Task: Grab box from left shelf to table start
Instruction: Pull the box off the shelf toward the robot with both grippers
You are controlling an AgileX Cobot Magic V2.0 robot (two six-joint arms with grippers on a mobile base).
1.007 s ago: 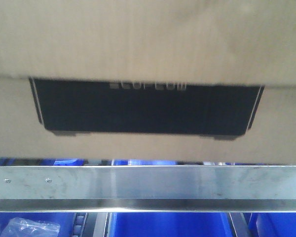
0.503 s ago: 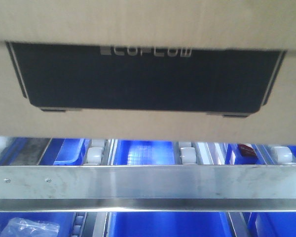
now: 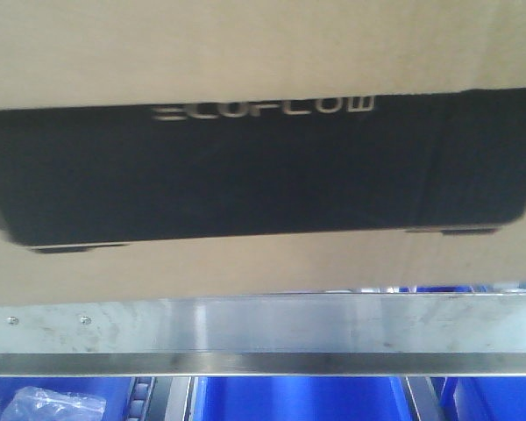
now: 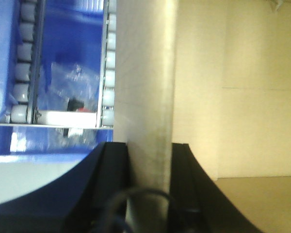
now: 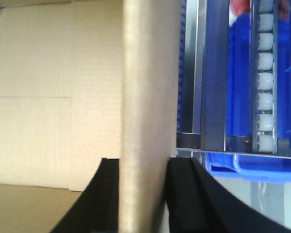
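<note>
**Carton out over the rail, both arms clamped on**

And here it is, the big brown cardboard carton [image 3: 245, 53] filling the top of the front view, its wide black printed panel [image 3: 263, 175] with the white ECOFLOW lettering square to the camera. Its lower edge sits just above the broad brushed-steel front rail [image 3: 263, 324] of the left shelf (small screws glint at the rail's left end). By my reading it is lifted and near the robot rather than resting deep in the shelf.

Why so steady? Look at the wrists. The left gripper [image 4: 149, 150] has a pale cardboard wall pinched between its dark fingers [image 4: 114, 165], and the right gripper [image 5: 144, 165] does the same on the far side, jaws clenched on the board. Two grips, one at each end, suit a wide, light box that a single arm could not balance.

The card is matte and faintly ribbed, with flap seams showing on the inner faces. Behind it are glossy blue plastic bins [image 3: 289, 399], a crinkled clear plastic bag [image 3: 44, 405] and tracks of white rollers [image 5: 265, 82].

The table is in none of these views, so the carry across remains to be done.
</note>
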